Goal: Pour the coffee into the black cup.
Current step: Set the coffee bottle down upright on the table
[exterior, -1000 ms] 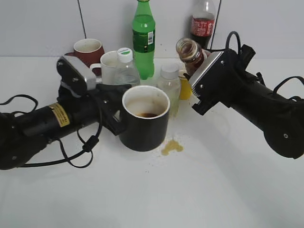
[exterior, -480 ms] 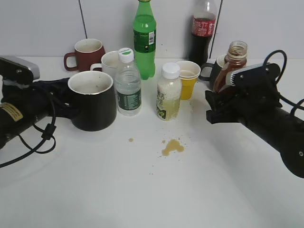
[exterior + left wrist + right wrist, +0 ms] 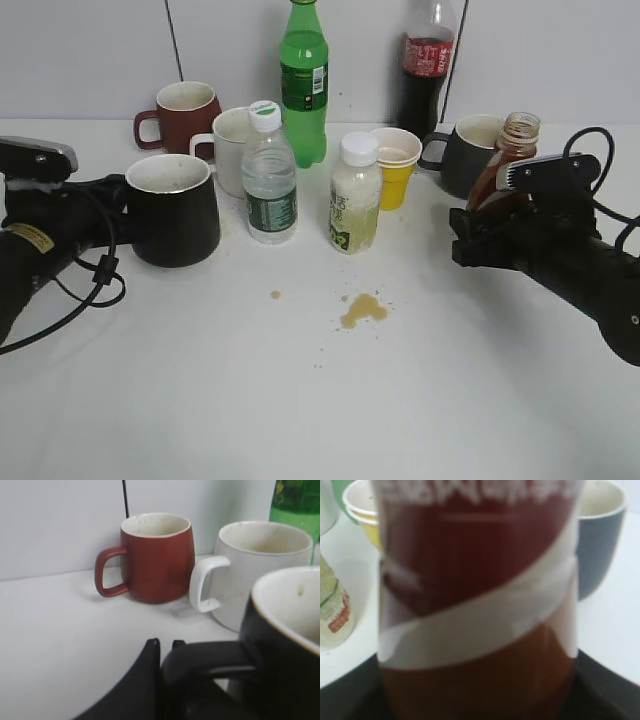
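Observation:
The black cup (image 3: 172,208) is held just above the table at the left, white inside. My left gripper (image 3: 120,205) is shut on its handle; in the left wrist view the handle (image 3: 205,662) sits between the fingers, and the cup (image 3: 285,630) fills the right side. The coffee bottle (image 3: 505,160), brown with a red and white label and no cap, stands upright at the right. My right gripper (image 3: 490,225) is shut around its lower body. In the right wrist view the bottle (image 3: 477,605) fills the frame and hides the jaws.
Behind stand a red mug (image 3: 185,110), a white mug (image 3: 232,140), a water bottle (image 3: 268,180), a green soda bottle (image 3: 302,80), a pale drink bottle (image 3: 355,195), a yellow paper cup (image 3: 396,165), a cola bottle (image 3: 425,60) and a grey mug (image 3: 470,150). Spilled liquid (image 3: 362,310) lies mid-table.
The left arm has drawn the black cup back to the left and lowered it. The right arm has turned the coffee bottle upright and moved it right and down.

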